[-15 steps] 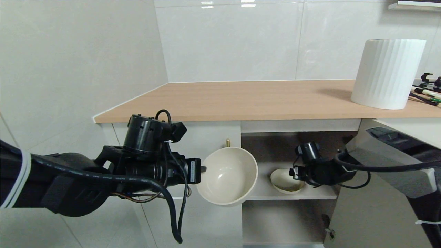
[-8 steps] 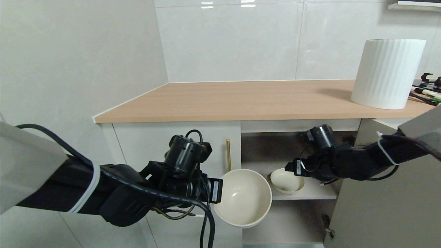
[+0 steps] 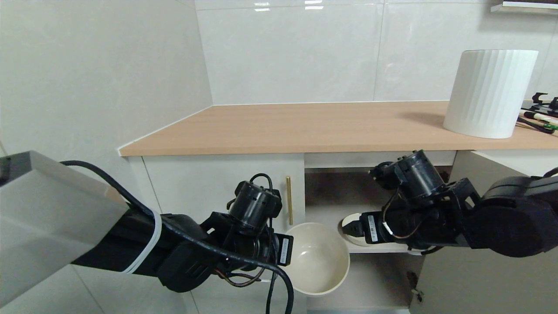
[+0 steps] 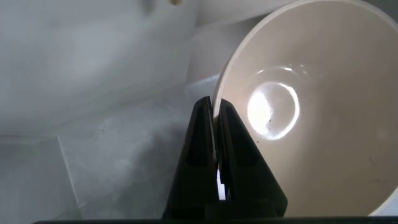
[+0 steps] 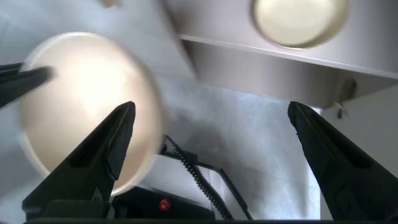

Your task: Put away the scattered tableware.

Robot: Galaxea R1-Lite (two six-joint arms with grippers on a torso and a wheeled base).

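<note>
Sinking lower and edging closer to the open cupboard than a second ago, the left arm now holds the large bowl (image 3: 321, 261) in front of the lower compartment, below the level of the shelf (image 3: 324, 211). The right arm has drawn back out of the cupboard toward the robot, and its wrist now covers much of the small bowl (image 3: 347, 223) it hovered beside before.

The left arm stretches forward and low with its wrist angled downward. The left gripper (image 4: 214, 107) is clamped tight on the large bowl's rim, one finger inside and one outside, so the bowl hangs tilted with its hollow facing up and toward the robot. The right gripper (image 5: 210, 107) is spread wide and grips nothing, hanging in front of the shelf's edge.

Both bowls are smooth, glossy and cream-coloured; a light spot gleams in the bottom of the large one. The small bowl sits upright on the pale shelf. Above runs a wood-grain countertop (image 3: 305, 126) with a white ribbed cylinder (image 3: 490, 93) on it, and a slim brass handle (image 3: 288, 200) is on the closed door
</note>
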